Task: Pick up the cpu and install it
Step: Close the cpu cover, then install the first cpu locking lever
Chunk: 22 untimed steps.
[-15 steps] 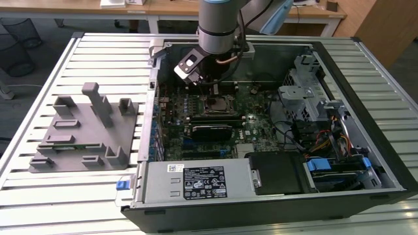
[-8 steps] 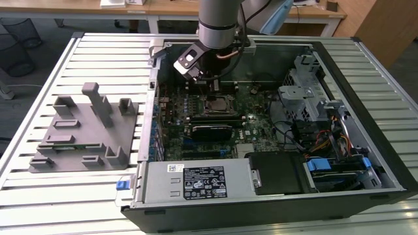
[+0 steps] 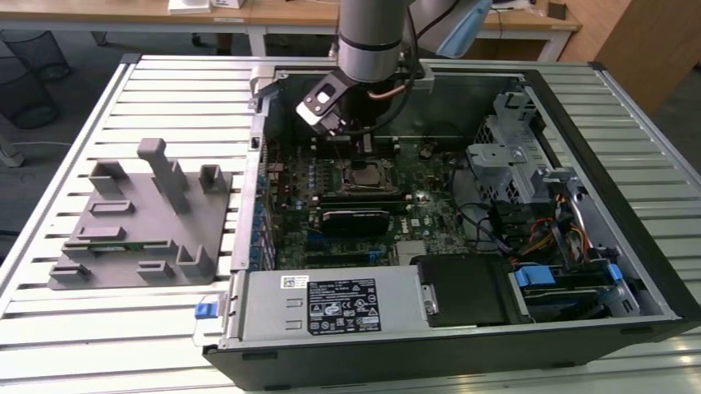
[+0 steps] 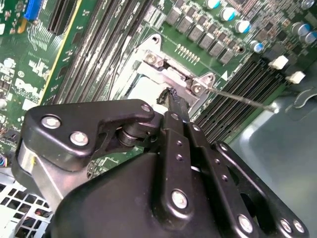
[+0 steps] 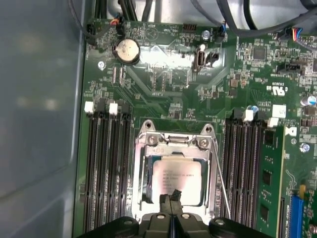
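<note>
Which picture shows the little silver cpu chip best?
The first wrist view: the cpu shows nearly its whole pale top, lying in its socket. In the second wrist view the tool hides most of it. In the exterior view it looks tiny.

You see the cpu (image 5: 177, 181) as a small square chip with a pale silver-white top. It lies flat and square inside the metal socket frame (image 5: 140, 171). In the exterior view it sits just above centre.

The arm (image 3: 370, 33) points down, its end effector (image 5: 171, 197) closed tight.
</note>
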Each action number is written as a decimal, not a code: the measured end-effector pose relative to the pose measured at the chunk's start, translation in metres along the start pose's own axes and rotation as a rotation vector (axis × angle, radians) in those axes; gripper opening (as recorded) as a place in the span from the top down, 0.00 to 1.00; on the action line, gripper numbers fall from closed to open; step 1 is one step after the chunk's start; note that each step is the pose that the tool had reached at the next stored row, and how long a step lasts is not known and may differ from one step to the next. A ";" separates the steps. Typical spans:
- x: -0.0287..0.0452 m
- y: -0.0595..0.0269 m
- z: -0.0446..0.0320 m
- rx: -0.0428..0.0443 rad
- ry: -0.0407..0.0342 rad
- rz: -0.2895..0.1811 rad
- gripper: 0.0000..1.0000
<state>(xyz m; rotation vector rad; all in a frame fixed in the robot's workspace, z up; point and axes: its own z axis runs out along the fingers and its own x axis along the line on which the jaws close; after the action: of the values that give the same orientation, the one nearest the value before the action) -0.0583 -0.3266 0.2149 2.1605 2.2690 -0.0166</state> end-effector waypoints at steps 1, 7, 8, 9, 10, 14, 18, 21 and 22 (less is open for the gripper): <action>-0.0001 0.0009 0.0001 0.0000 0.0000 0.000 0.89; -0.0003 0.0059 0.0003 0.0001 -0.0002 0.000 0.89; -0.0003 0.0069 0.0003 0.0001 -0.0002 0.000 0.89; -0.0004 0.0077 0.0004 0.0001 -0.0001 0.000 0.89; -0.0004 0.0086 0.0004 0.0001 -0.0002 0.000 0.89; -0.0005 0.0109 0.0004 0.0001 -0.0001 0.000 0.89; -0.0005 0.0111 -0.0002 0.0003 -0.0004 0.000 0.89; -0.0006 0.0111 -0.0028 0.0001 -0.0001 0.000 0.89; -0.0006 0.0111 -0.0041 0.0001 0.0000 0.000 0.89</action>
<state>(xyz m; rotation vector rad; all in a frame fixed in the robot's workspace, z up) -0.0471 -0.3266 0.2190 2.1605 2.2689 -0.0168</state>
